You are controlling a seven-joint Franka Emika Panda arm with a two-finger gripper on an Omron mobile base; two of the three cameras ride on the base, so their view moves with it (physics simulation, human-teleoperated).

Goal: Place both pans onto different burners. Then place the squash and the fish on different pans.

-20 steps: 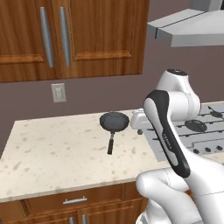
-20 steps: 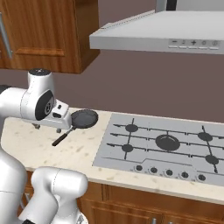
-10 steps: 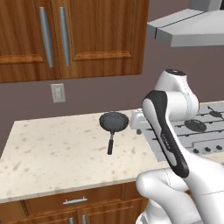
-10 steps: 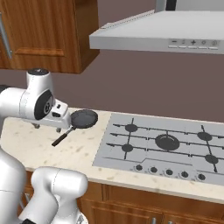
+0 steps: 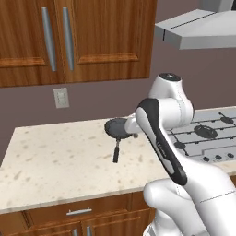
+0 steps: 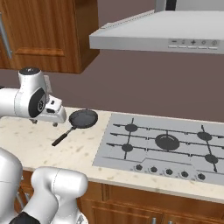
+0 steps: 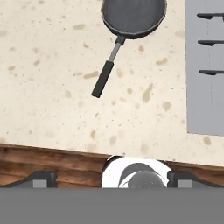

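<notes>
The dark grey pan [image 6: 83, 118] lies on the speckled counter just left of the cooktop [image 6: 131, 153], its long black handle [image 6: 61, 138] pointing toward the counter's front. The hand view has the pan [image 7: 133, 15] at the top, with its handle [image 7: 105, 76] slanting down-left. My gripper [image 7: 113, 178] hovers open above the counter's front edge, short of the handle, holding nothing. In the right base view the gripper [image 6: 44, 123] hangs left of the pan. The central burner [image 6: 167, 141] is bare. The brown skillet, squash and fish are out of view.
Wooden wall cabinets [image 5: 92, 37] hang over the counter [image 5: 55, 156], and a steel range hood [image 6: 162, 37] sits over the cooktop. A wall outlet [image 5: 60, 97] is behind the counter. Drawers [image 5: 78, 212] run below the front edge.
</notes>
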